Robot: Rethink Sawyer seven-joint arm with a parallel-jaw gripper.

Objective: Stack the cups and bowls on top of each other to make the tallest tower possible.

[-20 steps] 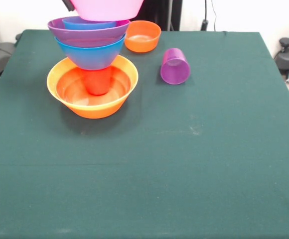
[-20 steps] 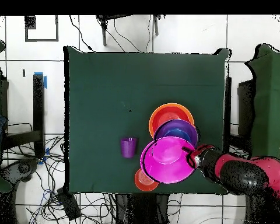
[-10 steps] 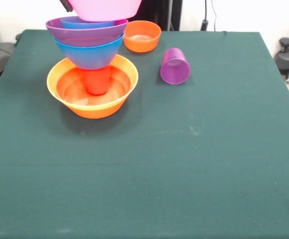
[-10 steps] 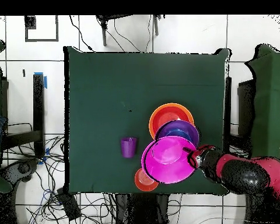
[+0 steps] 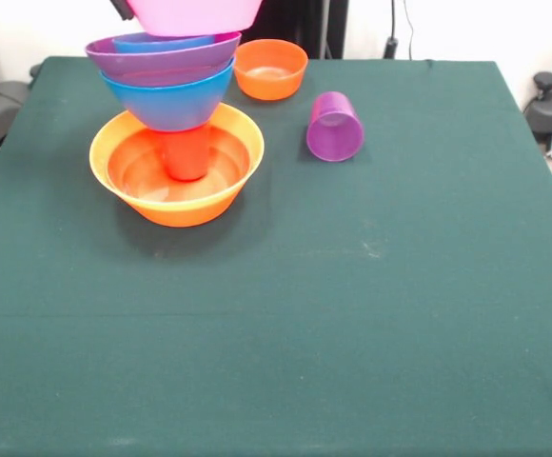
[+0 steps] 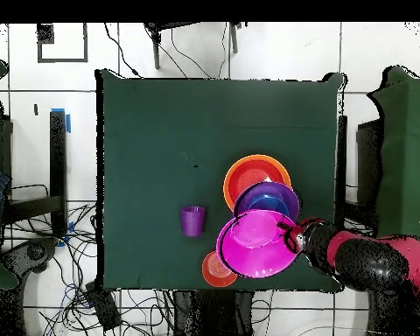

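The tower stands on a large orange bowl [image 5: 176,181] [image 6: 251,173]. An upturned red cup [image 5: 187,155] sits in it and carries a large blue bowl [image 5: 169,97]. On that rests a purple bowl [image 5: 162,61] [image 6: 270,195] with a small blue bowl [image 5: 160,42] inside. A pink bowl [image 5: 196,13] [image 6: 251,244] hangs above the tower, at the top edge of the front view. My gripper [image 6: 291,235] is shut on its rim. A purple cup [image 5: 334,127] [image 6: 193,220] lies on its side to the right of the tower in the front view.
A small orange bowl [image 5: 270,69] [image 6: 213,270] stands upright at the far edge of the green table [image 5: 352,305], behind the tower. The red and black arm [image 6: 371,267] reaches in over the table's edge beside the tower.
The pink bowl has risen a little in the front view and drifted slightly off the tower in the overhead view, with my gripper still on its rim. The purple cup and small orange bowl have not moved.
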